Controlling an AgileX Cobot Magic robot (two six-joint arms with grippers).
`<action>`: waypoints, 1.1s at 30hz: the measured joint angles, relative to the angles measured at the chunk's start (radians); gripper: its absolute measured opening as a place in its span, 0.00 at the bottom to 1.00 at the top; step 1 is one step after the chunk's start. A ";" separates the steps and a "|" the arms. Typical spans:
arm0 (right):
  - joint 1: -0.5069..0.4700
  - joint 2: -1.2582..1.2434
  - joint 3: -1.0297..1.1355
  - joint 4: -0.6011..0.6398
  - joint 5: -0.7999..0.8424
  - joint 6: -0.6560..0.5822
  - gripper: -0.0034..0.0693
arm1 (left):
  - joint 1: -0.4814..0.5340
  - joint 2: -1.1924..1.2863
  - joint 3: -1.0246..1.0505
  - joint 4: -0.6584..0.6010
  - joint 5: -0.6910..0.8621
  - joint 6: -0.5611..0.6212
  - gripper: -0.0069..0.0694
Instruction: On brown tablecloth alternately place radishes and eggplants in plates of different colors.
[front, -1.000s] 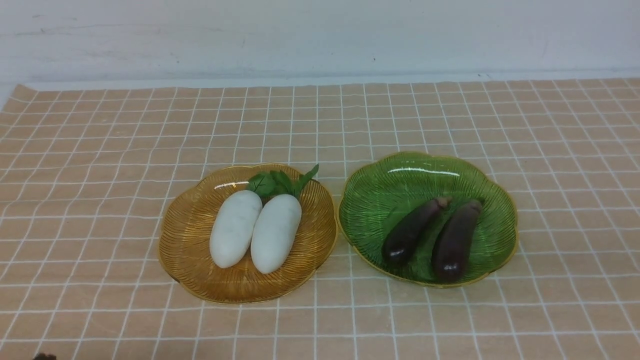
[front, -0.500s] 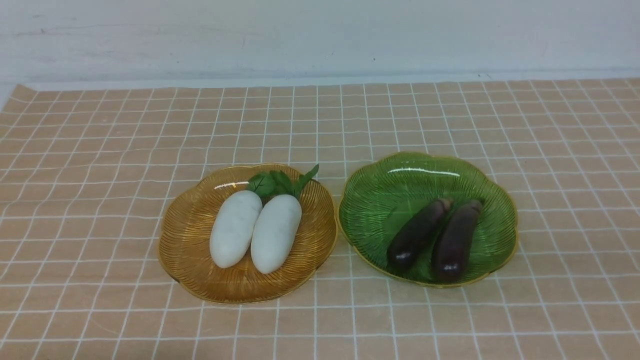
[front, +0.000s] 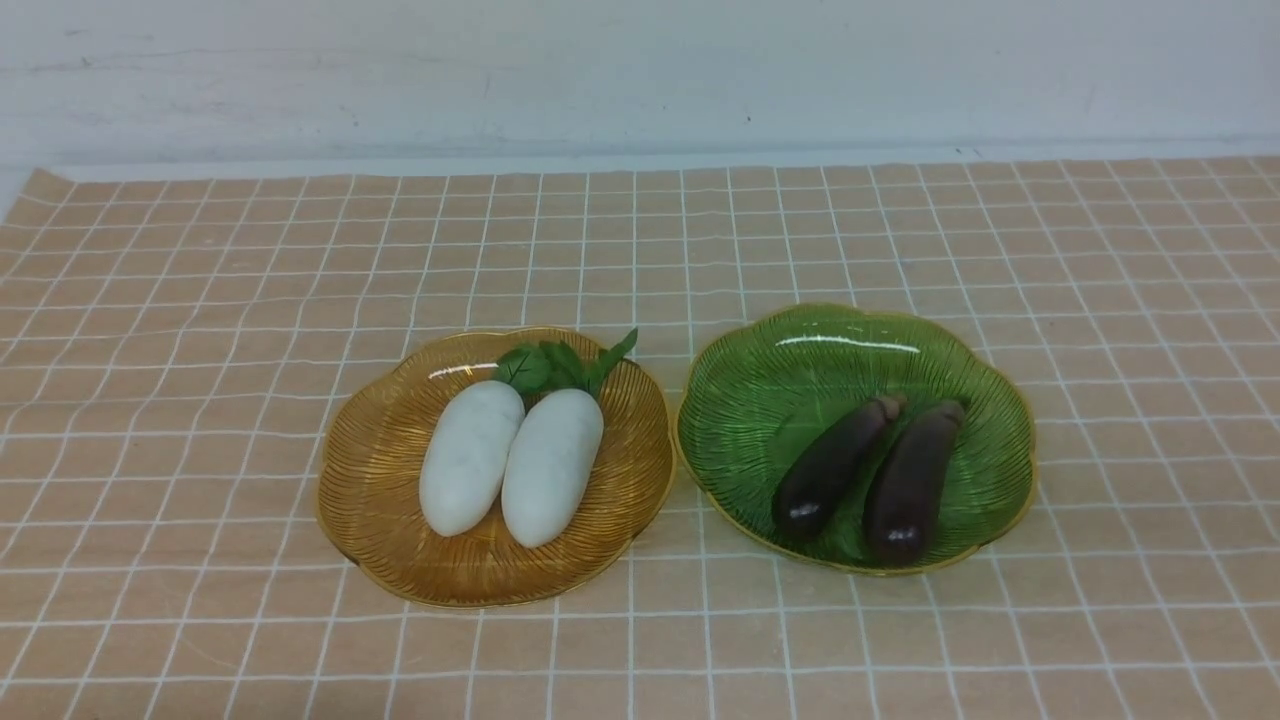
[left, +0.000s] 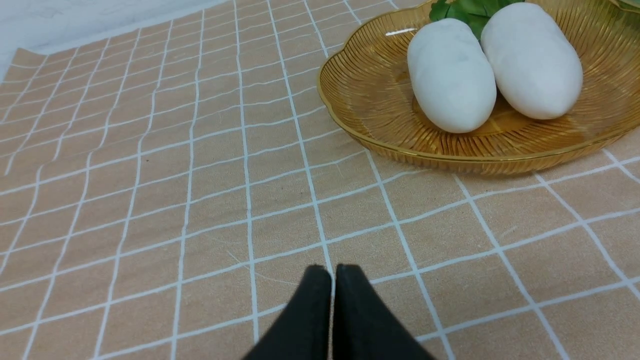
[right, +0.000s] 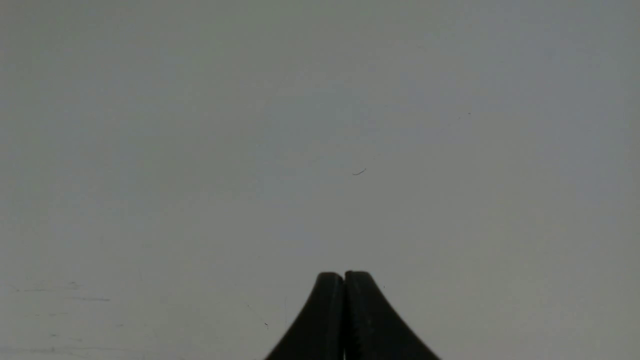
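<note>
Both radishes (front: 510, 465) lie side by side in the amber plate (front: 375, 480) on the left; both eggplants (front: 870, 475) lie in the green plate (front: 750, 400) on the right, on the cloth (front: 200, 300). The sorting looks done. The left pincer (left: 332, 272) is clenched and empty, near the amber plate; the right pincer (right: 344, 277) is clenched too, facing a blank grey surface. Probably nothing remains but parking the arms.

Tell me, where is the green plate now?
In the front view the green plate sits right of centre on the brown tablecloth, beside the amber plate, holding both eggplants.
</note>
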 joint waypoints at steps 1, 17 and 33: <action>0.000 0.000 0.000 0.000 0.000 0.000 0.03 | 0.000 0.000 0.000 0.000 0.000 0.000 0.09; -0.249 -0.275 0.350 -0.096 0.476 -0.069 0.03 | 0.000 0.000 0.000 0.002 0.000 0.003 0.09; -0.254 -0.279 0.360 -0.084 0.563 -0.059 0.03 | 0.000 -0.001 0.000 0.002 0.000 0.003 0.09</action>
